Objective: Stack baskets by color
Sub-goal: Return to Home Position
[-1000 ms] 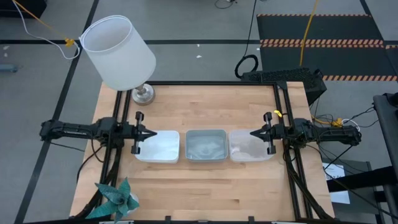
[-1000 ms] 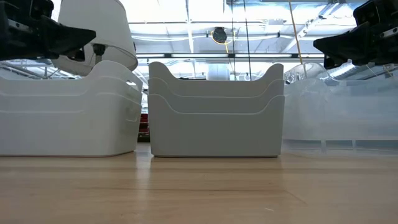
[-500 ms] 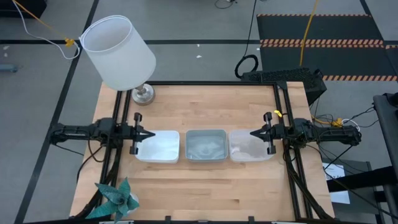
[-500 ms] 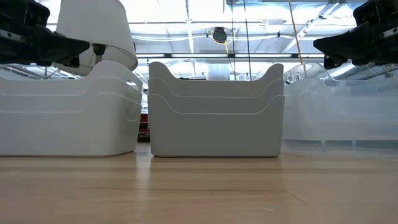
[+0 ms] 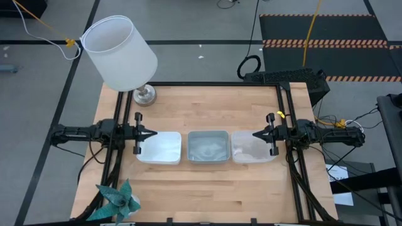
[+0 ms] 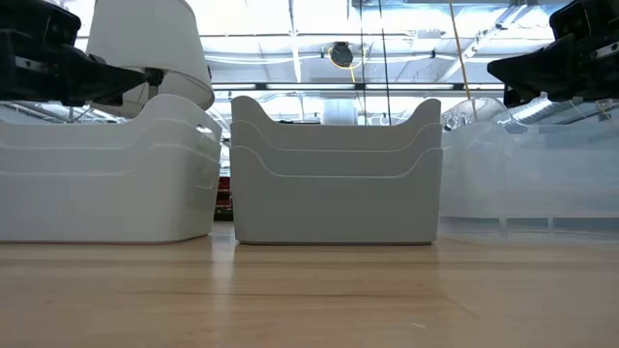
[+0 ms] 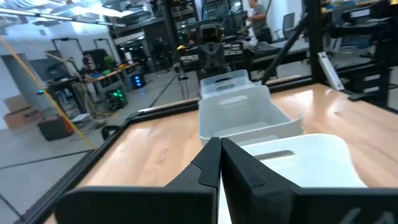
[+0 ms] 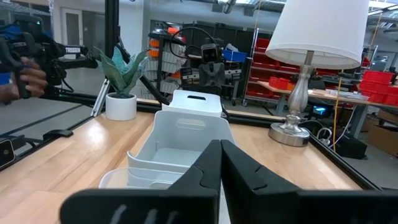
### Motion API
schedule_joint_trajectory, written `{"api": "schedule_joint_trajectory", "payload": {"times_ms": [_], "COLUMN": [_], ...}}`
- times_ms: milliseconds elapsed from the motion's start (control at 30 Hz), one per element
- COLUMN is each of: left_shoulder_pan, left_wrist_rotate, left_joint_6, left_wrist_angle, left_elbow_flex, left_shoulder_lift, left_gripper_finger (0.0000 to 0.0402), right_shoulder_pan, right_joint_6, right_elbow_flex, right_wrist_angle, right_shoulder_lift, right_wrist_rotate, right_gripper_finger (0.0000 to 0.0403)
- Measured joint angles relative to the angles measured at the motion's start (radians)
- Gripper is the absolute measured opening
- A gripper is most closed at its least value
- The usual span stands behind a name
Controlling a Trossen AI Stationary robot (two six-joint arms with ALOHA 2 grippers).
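Three stacks of baskets stand side by side on the wooden table: white (image 5: 158, 149) on the left, grey-blue (image 5: 208, 147) in the middle, clear (image 5: 253, 148) on the right. Each stack rests on its flat bottom, and nested rims show in the low view on the white stack (image 6: 97, 184), the grey-blue stack (image 6: 334, 179) and the clear stack (image 6: 532, 184). My left gripper (image 5: 154, 134) hangs shut and level just above the white stack's left end. My right gripper (image 5: 254, 134) hangs shut above the clear stack's right end. Neither holds anything.
A lamp with a large white shade (image 5: 119, 53) stands on its metal foot (image 5: 144, 95) at the table's far left corner. A potted plant (image 5: 116, 201) sits at the near left corner. Bare table lies in front of and behind the row of stacks.
My left gripper has tipped its fingertips down to level and sunk slightly over the white stack's left end, staying shut. The baskets have not moved.
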Motion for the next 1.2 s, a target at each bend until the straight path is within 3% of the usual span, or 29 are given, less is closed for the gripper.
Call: {"api": "schedule_joint_trajectory", "payload": {"times_ms": [1200], "left_shoulder_pan": [0.000], "left_wrist_rotate": [-0.013], "left_joint_6": [0.006], "left_wrist_angle": [0.003], "left_elbow_flex": [0.000], "left_shoulder_lift": [0.003], "left_gripper_finger": [0.0017], "right_shoulder_pan": [0.000], "right_joint_6": [0.000], "right_elbow_flex": [0.000], "right_wrist_angle": [0.000], "right_shoulder_lift": [0.000], "right_wrist_rotate": [0.000], "right_gripper_finger": [0.0000]}}
